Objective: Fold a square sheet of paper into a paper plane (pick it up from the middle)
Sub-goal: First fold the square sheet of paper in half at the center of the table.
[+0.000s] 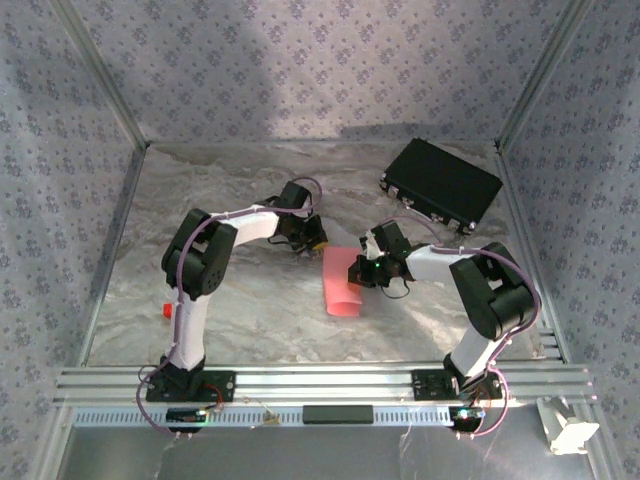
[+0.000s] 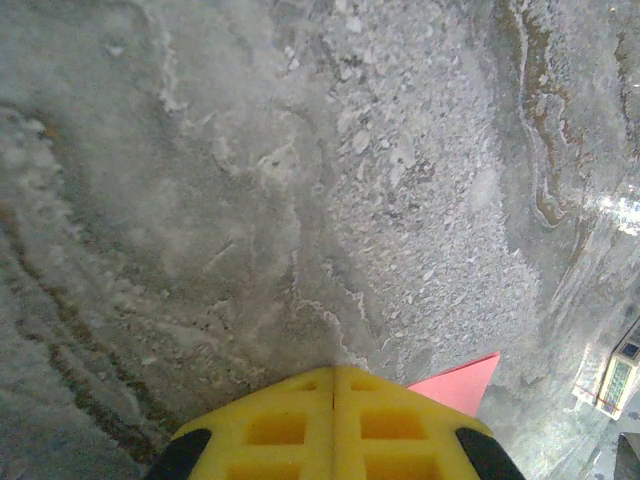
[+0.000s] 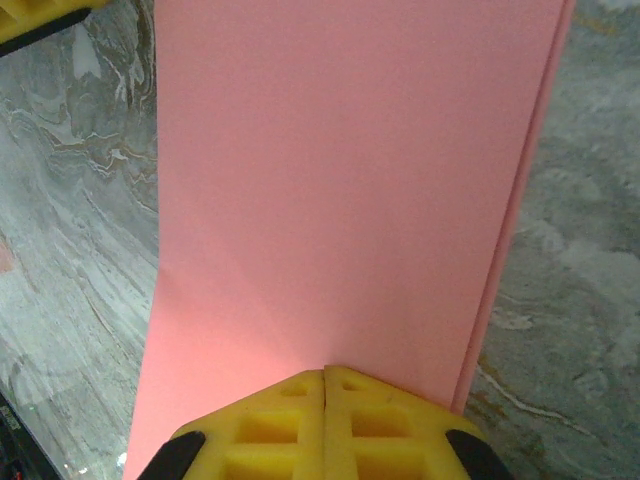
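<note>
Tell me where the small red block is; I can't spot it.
Top view: the small red block lies on the table, far left, beside the upright link of the left arm.

Walls (image 1: pixel 300 60) on three sides have a pale lilac-grey covering with a small repeating floral print, and there are silver metal posts (image 1: pixel 103 75) running up the corners. The tabletop (image 1: pixel 250 320) is a grey-white marble pattern with brownish veins, with a slotted aluminium rail (image 1: pixel 320 381) along the near edge. Lighting's uneven.
</note>
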Motion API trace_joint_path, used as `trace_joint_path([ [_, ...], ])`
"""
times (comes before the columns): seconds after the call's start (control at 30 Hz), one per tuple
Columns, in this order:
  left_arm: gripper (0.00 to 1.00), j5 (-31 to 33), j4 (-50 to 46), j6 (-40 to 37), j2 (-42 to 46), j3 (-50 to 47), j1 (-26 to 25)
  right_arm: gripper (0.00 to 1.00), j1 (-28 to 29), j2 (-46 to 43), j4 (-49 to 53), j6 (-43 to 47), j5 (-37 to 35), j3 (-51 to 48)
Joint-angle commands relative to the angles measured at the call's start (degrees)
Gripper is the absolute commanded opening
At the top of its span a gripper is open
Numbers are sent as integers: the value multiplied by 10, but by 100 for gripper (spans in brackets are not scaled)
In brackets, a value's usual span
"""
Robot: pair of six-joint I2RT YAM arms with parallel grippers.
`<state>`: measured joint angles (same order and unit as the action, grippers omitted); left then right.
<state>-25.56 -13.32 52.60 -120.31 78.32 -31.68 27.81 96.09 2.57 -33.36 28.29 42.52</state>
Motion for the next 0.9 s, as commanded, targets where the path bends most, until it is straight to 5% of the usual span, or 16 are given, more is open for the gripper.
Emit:
trace_joint_path([
  [0.0, 0, 63, -5, 0, 20, 4, 13, 0, -5, 18, 95, 12, -49, -3],
  [0.4, 0, -2, 30, -31, 176, -119, -29, 0, -4, 36, 70, -7, -79, 45],
  [0.63, 0, -87, 95, 5, 176, -176, -87, 0, -4, 31, 70, -12, -80, 29],
  [0.87, 0, -92, 150, 38, 163, -216, -100, 0, -4, 26, 69, -13, -77, 19],
])
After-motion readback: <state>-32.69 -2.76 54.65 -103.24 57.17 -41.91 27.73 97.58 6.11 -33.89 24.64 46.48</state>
